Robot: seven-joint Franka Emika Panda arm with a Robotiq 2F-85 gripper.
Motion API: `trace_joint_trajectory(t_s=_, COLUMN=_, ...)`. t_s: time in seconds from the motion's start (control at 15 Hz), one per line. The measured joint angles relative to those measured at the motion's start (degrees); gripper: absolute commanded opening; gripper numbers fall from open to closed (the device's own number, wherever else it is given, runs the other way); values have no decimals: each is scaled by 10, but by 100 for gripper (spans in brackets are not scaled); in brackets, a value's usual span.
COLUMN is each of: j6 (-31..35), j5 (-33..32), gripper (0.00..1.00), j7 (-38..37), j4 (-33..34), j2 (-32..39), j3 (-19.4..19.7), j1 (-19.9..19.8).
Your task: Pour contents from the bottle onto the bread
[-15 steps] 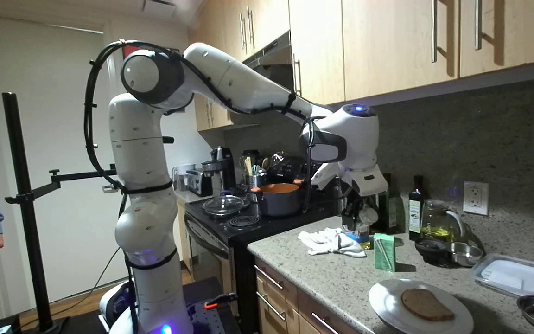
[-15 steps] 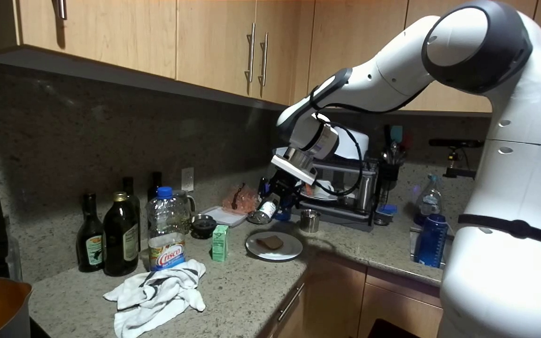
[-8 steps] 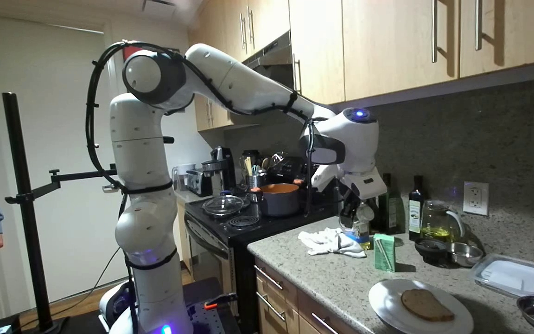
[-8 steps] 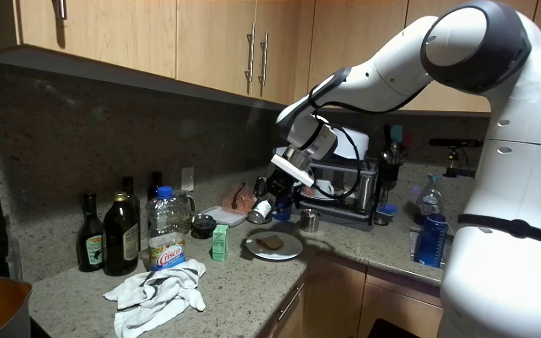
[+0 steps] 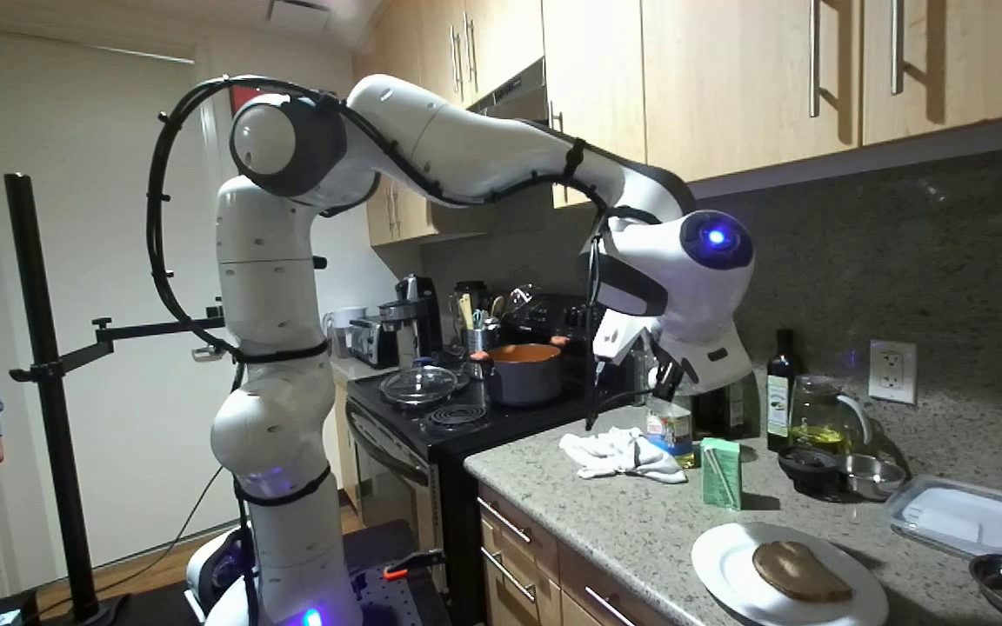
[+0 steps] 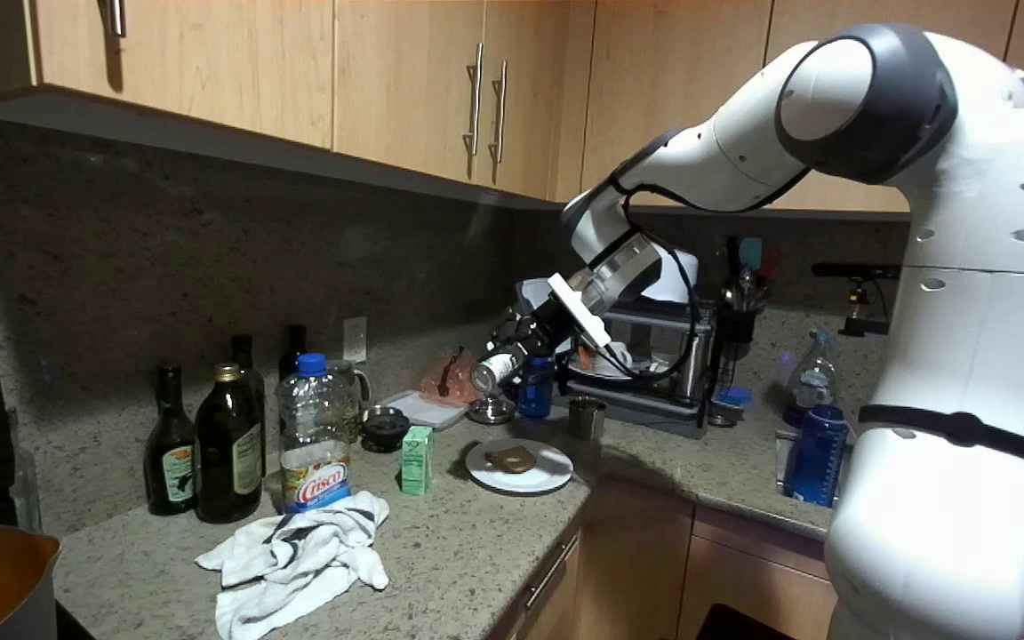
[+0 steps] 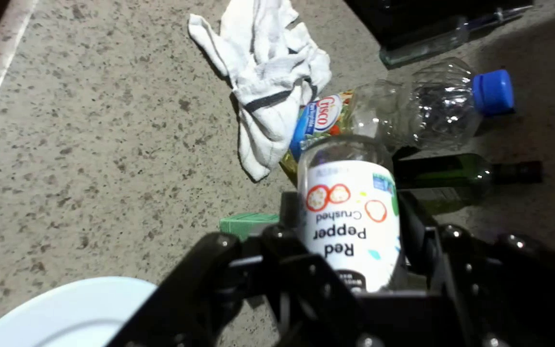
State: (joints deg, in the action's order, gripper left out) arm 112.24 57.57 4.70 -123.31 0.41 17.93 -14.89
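Count: 1 bottle [image 7: 347, 207], 1 bread [image 5: 801, 571], 1 plate [image 5: 727, 565], 1 Crisco [image 6: 316, 436], 4 dark bottles [image 6: 170, 453], 1 carton [image 6: 416, 460], 1 towel [image 6: 308, 569], 1 jug [image 5: 818, 417], 2 steel bowls [image 5: 875, 478], 1 pot [image 5: 527, 378].

Bottle is in the air above the worktop [image 6: 441, 551], pinched in the tool [image 7: 350, 224], jaws pressed to both sides of it. Bread lies flat on the plate.

Around, in an exterior view: dark bottles far left, Crisco in among them on the right, towel just beside Crisco on the near side, carton between Crisco and plate. Steel cup [image 6: 587, 418] right of the plate and farther back, rack [image 6: 636, 411] behind it. Jug and one steel bowl sit near each other, box [image 5: 962, 513] to their right. Pot is on the stove [image 5: 392, 487].

In the way: carton stands upright near the plate, not touching. In the wrist view the bottle covers part of Crisco and the tool hides part of the carton.

Bottle look: clear, stubby, white label reading Red Pepper Crushed (upside down in the wrist view), red rings printed on it. Tilted, clear end low and to the left in an exterior view; other end hidden by the tool. Can't tell how full.
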Motion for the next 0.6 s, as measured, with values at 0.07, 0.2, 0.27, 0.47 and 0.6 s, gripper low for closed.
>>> trace_joint_trajectory(t_s=0.07, j6=-30, j5=25, gripper=27, j7=7, j4=17, j2=18, j3=8, j1=-11)
trace_joint_trajectory(t_s=0.2, j6=-84, j5=65, gripper=27, j7=8, j4=57, j2=60, j3=16, j1=-31)
trace_joint_trajectory(t_s=0.27, j6=-106, j5=80, gripper=27, j7=7, j4=78, j2=83, j3=16, j1=-40)
trace_joint_trajectory(t_s=0.47, j6=-146, j5=106, gripper=27, j7=-6, j4=138, j2=146, j3=14, j1=-51)
trace_joint_trajectory(t_s=0.6, j6=-166, j5=119, gripper=27, j7=-24, j4=173, j2=183, j3=10, j1=-56)
